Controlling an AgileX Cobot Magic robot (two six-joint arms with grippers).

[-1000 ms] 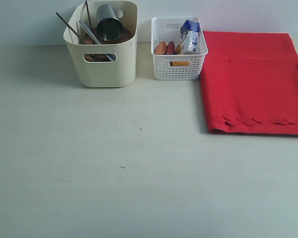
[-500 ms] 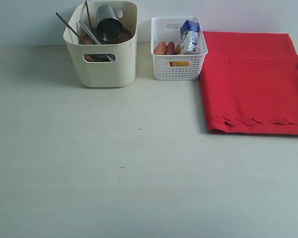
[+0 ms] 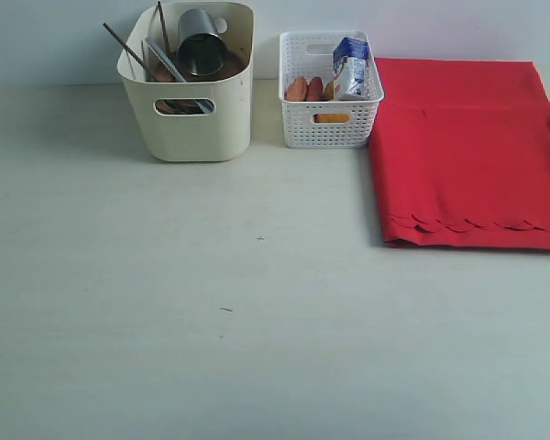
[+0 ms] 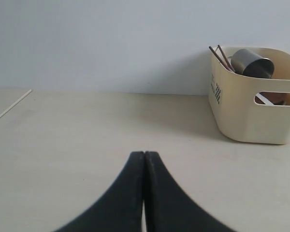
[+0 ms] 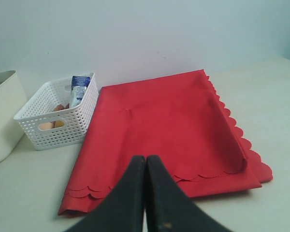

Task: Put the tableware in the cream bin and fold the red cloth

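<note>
**On the table (image 3: 257, 321): tableware in bin, cloth folded flat, both grippers closed**

At the far left of the table stands the cream bin (image 3: 188, 119). Inside it, the steel cup (image 3: 200, 41) lies tilted with its mouth facing the camera. The dark chopsticks (image 3: 124, 46) lean out over the bin's left rim, and the silver knife (image 3: 170, 62) slants beside them. Something brown shows through the oval handle cut-out; I cannot tell which piece it is.

Just right of the bin, with a small gap, is the white lattice basket (image 3: 330, 124). A milk carton (image 3: 350, 66) stands upright in it, with reddish and orange food alongside.

The red cloth (image 3: 467, 156) lies flat on the right, doubled over in layers, with its scalloped edges stacked along the near side. Its left edge runs right up against the basket; I cannot tell whether they touch.

My left gripper (image 4: 144, 154) has its fingers pressed together with nothing between them. It hangs well above bare table, well apart from the bin. My right gripper (image 5: 146, 162) is likewise pressed tight and empty, in front of the near scalloped edge of the cloth.
</note>
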